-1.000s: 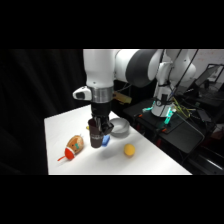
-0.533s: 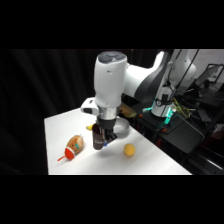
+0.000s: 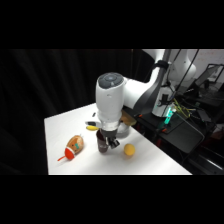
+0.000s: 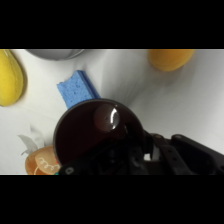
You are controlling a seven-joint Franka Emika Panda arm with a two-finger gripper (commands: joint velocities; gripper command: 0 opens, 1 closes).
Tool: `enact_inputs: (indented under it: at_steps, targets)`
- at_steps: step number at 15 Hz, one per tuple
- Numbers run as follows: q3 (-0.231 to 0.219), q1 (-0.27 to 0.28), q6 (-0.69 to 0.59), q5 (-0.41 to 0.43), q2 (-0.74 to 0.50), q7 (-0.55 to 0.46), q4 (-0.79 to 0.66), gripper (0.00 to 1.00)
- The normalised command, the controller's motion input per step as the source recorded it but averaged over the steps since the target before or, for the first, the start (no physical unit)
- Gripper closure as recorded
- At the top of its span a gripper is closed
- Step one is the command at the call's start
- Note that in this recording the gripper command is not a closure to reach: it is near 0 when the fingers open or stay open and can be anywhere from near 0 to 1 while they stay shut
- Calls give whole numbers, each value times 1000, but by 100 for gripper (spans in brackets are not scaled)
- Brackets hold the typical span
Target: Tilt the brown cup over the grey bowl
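The brown cup (image 3: 102, 145) is dark and tall, and it stands low over the table beneath the arm. My gripper (image 3: 108, 140) comes down from above and is shut on the cup near its rim. In the wrist view the cup's (image 4: 95, 131) wide round mouth fills the middle, and I look into its dark inside. The black linkage of the gripper (image 4: 131, 153) meets it at the lower right. The grey bowl (image 3: 123, 130) sits just behind the cup, partly hidden by the arm. Only the grey bowl's (image 4: 54, 52) rim shows at the wrist view's top edge.
A blue block (image 4: 78, 90) lies between cup and bowl. An orange ball (image 3: 129, 150) rests to the right of the cup. An orange-brown toy (image 3: 74, 146) with a red tip lies to its left. A yellow object (image 3: 91, 127) lies behind. Dark equipment (image 3: 175, 125) stands past the table's right edge.
The arm has come down, and its big white joint now faces the camera above the gripper. The cup, still held, has been lowered toward the table.
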Motion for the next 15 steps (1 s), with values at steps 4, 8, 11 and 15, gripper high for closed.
enact_inputs:
  at_steps: [4, 8, 11, 15]
  targets:
    - [-52, 76, -16, 23, 78, -37, 86, 17]
    - [-52, 66, -81, 64, 30, -52, 114, 0]
    - [-47, 55, -100, 85, -25, -68, 94, 0]
    - [-42, 44, -113, 97, -74, -83, 60, 0]
